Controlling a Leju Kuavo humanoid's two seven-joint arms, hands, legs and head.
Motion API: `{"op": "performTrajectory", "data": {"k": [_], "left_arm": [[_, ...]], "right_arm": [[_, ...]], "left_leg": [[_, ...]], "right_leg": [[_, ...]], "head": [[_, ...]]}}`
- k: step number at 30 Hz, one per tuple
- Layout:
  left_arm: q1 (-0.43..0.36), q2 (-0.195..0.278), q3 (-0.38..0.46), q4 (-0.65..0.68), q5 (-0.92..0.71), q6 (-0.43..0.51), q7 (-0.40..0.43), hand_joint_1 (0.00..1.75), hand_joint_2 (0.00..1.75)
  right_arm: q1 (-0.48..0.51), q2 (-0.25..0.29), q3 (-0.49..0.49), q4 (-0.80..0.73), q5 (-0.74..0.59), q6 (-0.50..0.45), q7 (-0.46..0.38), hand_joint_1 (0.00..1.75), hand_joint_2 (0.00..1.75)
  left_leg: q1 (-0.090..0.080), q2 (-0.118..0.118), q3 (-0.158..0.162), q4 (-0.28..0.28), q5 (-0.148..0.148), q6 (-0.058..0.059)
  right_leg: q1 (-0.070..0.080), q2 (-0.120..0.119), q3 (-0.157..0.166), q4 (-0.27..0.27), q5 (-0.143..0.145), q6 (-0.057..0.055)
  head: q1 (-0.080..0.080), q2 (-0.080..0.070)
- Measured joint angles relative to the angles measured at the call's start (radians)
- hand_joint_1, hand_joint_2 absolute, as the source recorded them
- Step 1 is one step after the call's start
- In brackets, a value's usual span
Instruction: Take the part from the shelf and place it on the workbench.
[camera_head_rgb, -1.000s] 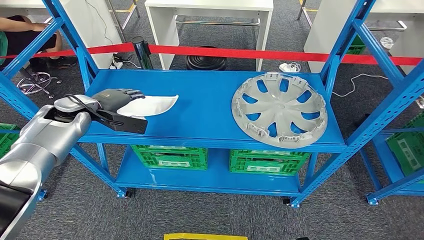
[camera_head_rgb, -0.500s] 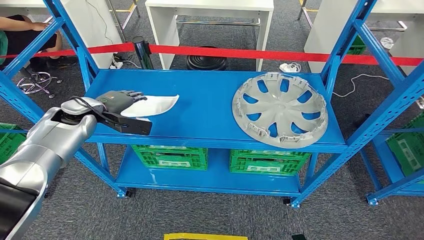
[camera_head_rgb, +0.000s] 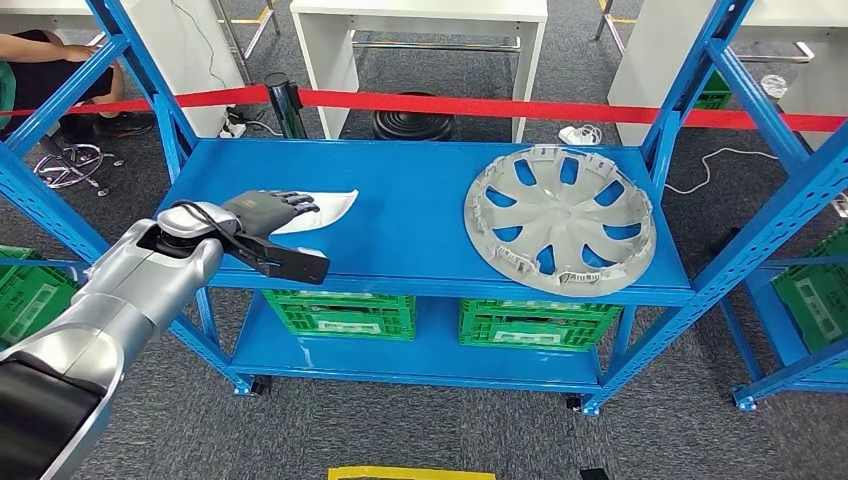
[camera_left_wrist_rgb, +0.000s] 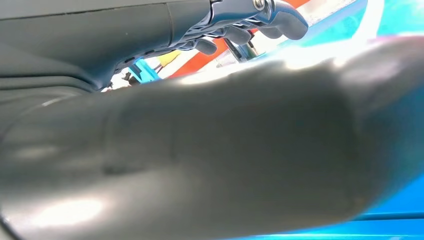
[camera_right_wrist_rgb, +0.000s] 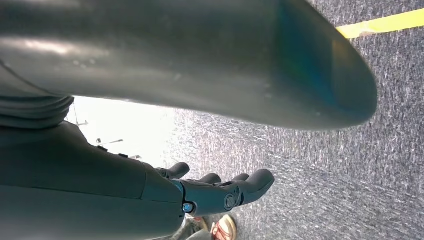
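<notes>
Left hand (camera_head_rgb: 268, 208) has pushed further across the white part (camera_head_rgb: 322, 207) on the blue shelf (camera_head_rgb: 410, 225), fingers laid over it; actual grasp unclear. Right hand (camera_right_wrist_rgb: 220, 192) hangs released, so pickup still pending.

Blue shelf (camera_head_rgb: 410, 215) carries white part (camera_head_rgb: 322, 210), hubcap (camera_head_rgb: 558, 220).

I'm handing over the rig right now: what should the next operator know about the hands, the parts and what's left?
Left hand: lies on the white part on the shelf top level, left side; a closed grip can't be confirmed.
Right hand: hangs over the carpet, holding nothing, fingers apart.
Wheel cover: flat on the shelf's right side, untouched.
Done: reach to the part.
Left: secure the grip, lift, carry to the workbench, set down.
</notes>
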Motion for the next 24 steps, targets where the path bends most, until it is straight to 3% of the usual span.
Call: {"op": "performTrajectory", "data": {"k": [6,12,24], "left_arm": [[0.000,-0.015,-0.028,0.009,-0.075,-0.012,0.013,0.00,0.00],[0.008,-0.017,-0.118,0.021,-0.209,0.017,0.028,0.00,0.00],[0.018,0.017,-0.273,0.024,-0.349,0.266,-0.065,0.00,0.00]], "right_arm": [[0.001,0.003,0.000,0.000,-0.004,0.000,0.000,0.00,0.00],[0.006,0.005,0.000,0.000,-0.004,-0.005,0.000,0.00,0.00],[0.013,0.006,0.006,0.000,0.014,0.001,0.000,0.00,0.00]], "left_leg": [[0.000,0.000,0.000,0.000,0.000,0.000],[0.000,0.000,0.000,0.000,0.000,0.000],[0.000,0.000,0.000,0.000,0.000,0.000]], "right_leg": [[0.000,0.000,0.000,0.000,0.000,0.000],[0.000,0.000,0.000,0.000,0.000,0.000],[0.000,0.000,0.000,0.000,0.000,0.000]], "head": [[0.000,0.000],[0.000,0.000],[0.000,0.000]]}}
